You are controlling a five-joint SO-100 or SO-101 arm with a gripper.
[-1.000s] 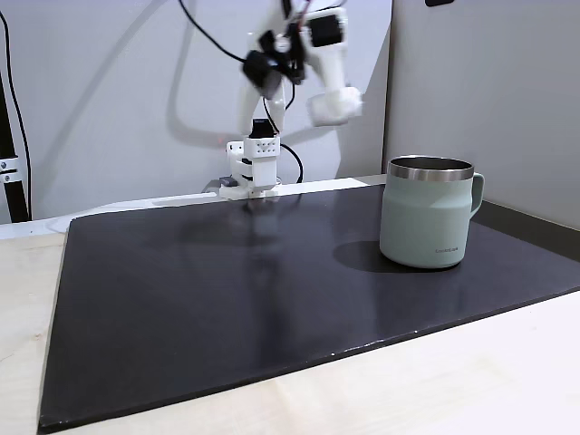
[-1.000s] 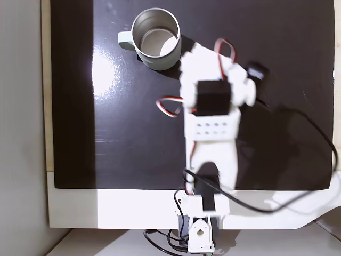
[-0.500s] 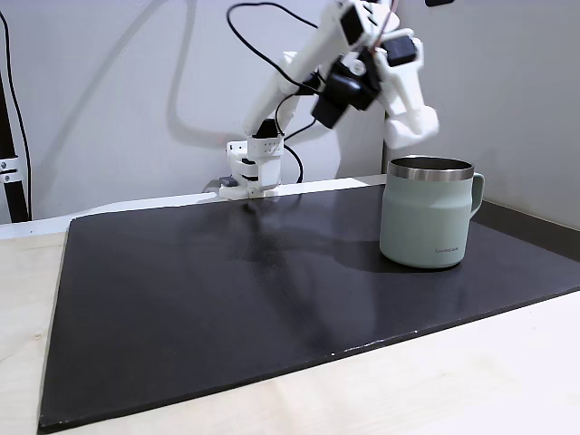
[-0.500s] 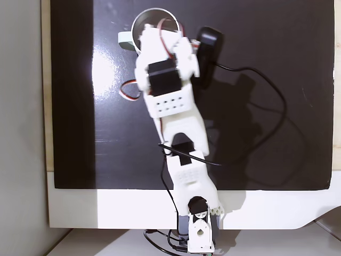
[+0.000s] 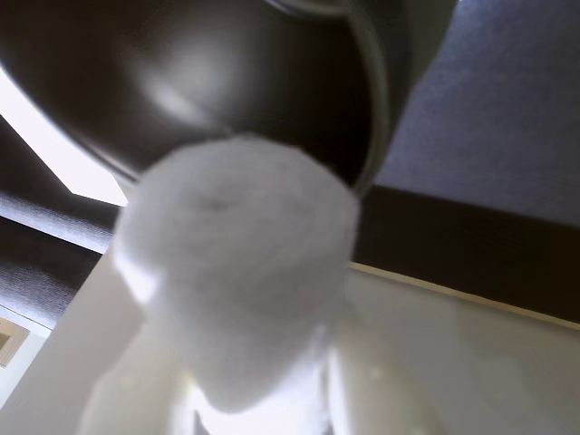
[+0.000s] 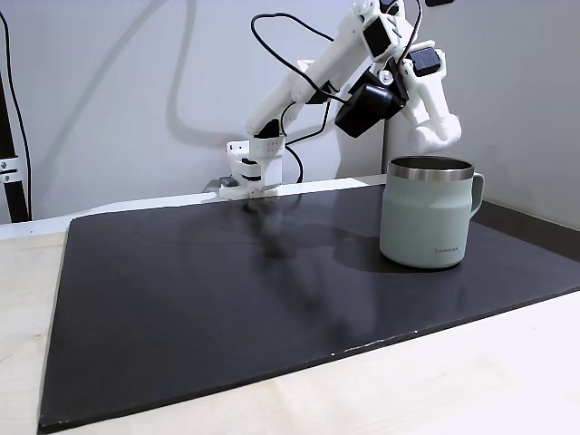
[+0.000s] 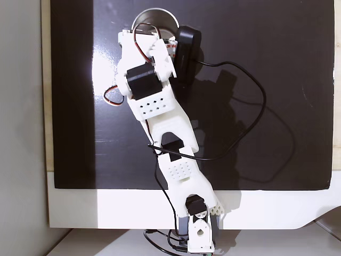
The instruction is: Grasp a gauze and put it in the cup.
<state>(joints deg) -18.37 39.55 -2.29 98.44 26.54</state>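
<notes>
You've got the gauze (image 5: 237, 272) in the gripper (image 6: 433, 136), jaws starting to open on the roll; the wrist view shows it sitting between the white fingers (image 5: 136, 362) with the cup (image 6: 428, 213) mouth right behind it. From the side, the gripper hangs just above the steel rim (image 6: 431, 169), over the middle of the opening, clear of the metal. From above, the arm (image 7: 154, 101) covers most of the cup (image 7: 154, 13), so you can't confirm centring there; go by the wrist view. There the rim (image 5: 376, 100) curves close past the roll's right edge, so I'd judge you're a bit off-centre. Nudge toward the middle of the opening before letting go, and drop a little lower so the soft roll can't bounce off the rim onto the black mat (image 6: 227, 290). Open the jaws fully; fabric may cling to a finger, so pause, then lift straight up.
</notes>
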